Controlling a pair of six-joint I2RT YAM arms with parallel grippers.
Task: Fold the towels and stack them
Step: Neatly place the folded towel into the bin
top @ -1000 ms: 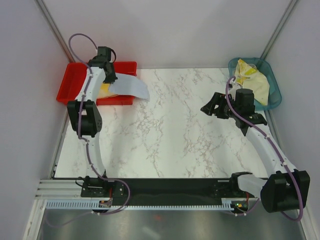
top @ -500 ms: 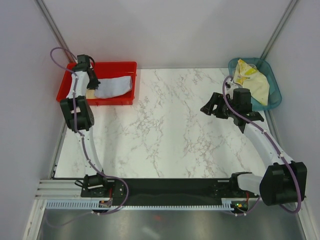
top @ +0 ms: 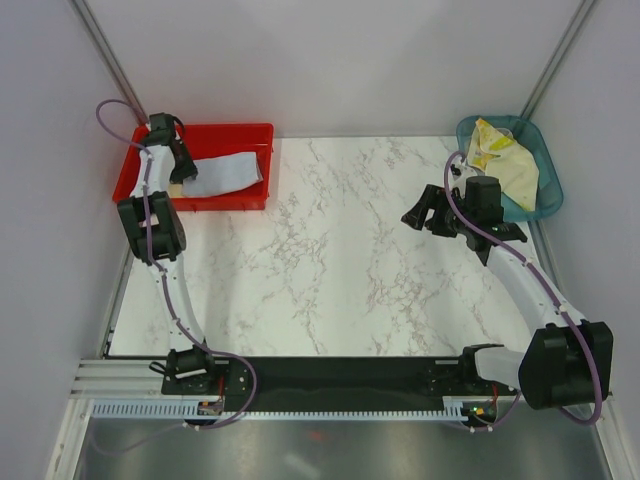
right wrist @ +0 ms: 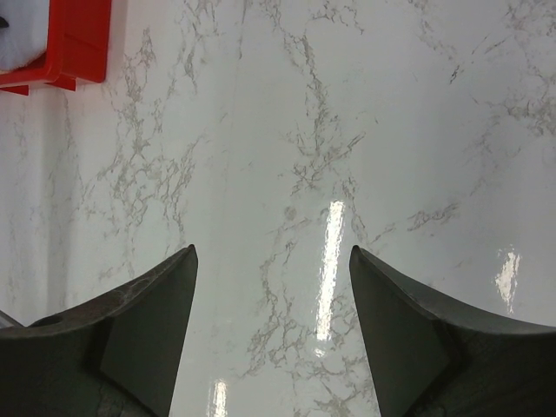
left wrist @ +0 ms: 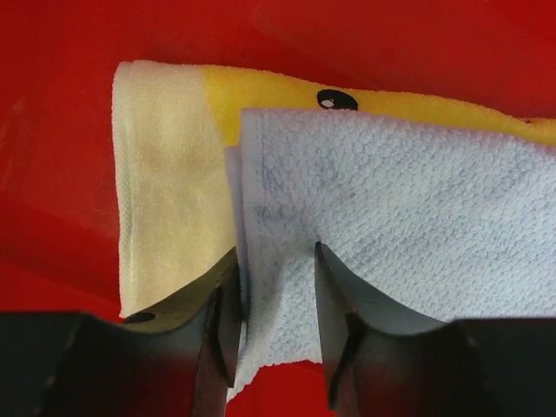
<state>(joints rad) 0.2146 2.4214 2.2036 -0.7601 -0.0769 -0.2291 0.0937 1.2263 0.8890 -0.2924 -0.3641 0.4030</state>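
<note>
A folded pale lavender-blue towel (top: 228, 172) lies in the red bin (top: 240, 130) at the back left. In the left wrist view the lavender-blue towel (left wrist: 408, 226) rests on a cream towel (left wrist: 165, 200) with a yellow printed part (left wrist: 287, 91). My left gripper (top: 183, 170) is at the bin's left end. Its jaws (left wrist: 274, 261) stand partly apart astride the lavender towel's near edge, and the cloth between them looks unsqueezed. My right gripper (top: 420, 215) hovers open and empty over the marble table (right wrist: 272, 252). Crumpled yellow towels (top: 505, 160) lie in the teal basket (top: 548, 200).
The red bin sits at the table's back left corner, the teal basket at the back right, beside the right arm. The bin's corner shows at the top left of the right wrist view (right wrist: 74, 52). Grey walls close in both sides.
My left arm swung left and carried the lavender-blue towel from the bin's right edge down into the bin. The towel now lies flatter. The right arm barely moved.
</note>
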